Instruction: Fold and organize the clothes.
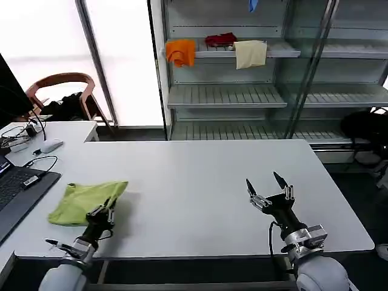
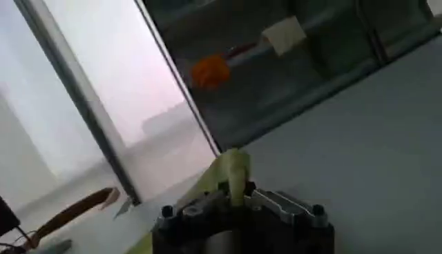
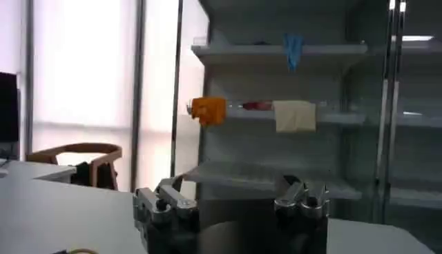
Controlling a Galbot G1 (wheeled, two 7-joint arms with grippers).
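On the near left part of the white table (image 1: pixel 200 182) lies the lime T-shirt (image 1: pixel 82 200), already gathered into a compact, roughly folded bundle and not spread flat. The left tool (image 1: pixel 108 209) sits at the bundle's near right edge, and the left wrist view shows its fingers closed on a raised flap of the green fabric (image 2: pixel 231 172), pinched between them. The right tool (image 1: pixel 267 189) hovers over the table's near right area, well apart from the garment, its fingers spread wide and holding nothing; the right wrist view confirms the open gap between its two fingers (image 3: pixel 166 203). Judged from this, the step in hand is a late fold or the placing of the folded shirt, worked by the left arm alone while the right waits. The next move would call for carrying the pinched edge across or setting it down without dragging the thin cloth out of its fold, then a clean release. The head view gives the shirt's whole outline and its place relative to the laptop (image 1: pixel 18 188) at the table's left edge; the left wrist view shows the grip itself up close. The right wrist view shows the shelf unit (image 3: pixel 276 179) with an orange cloth (image 3: pixel 209 109) and a cream cloth (image 3: pixel 295 116).
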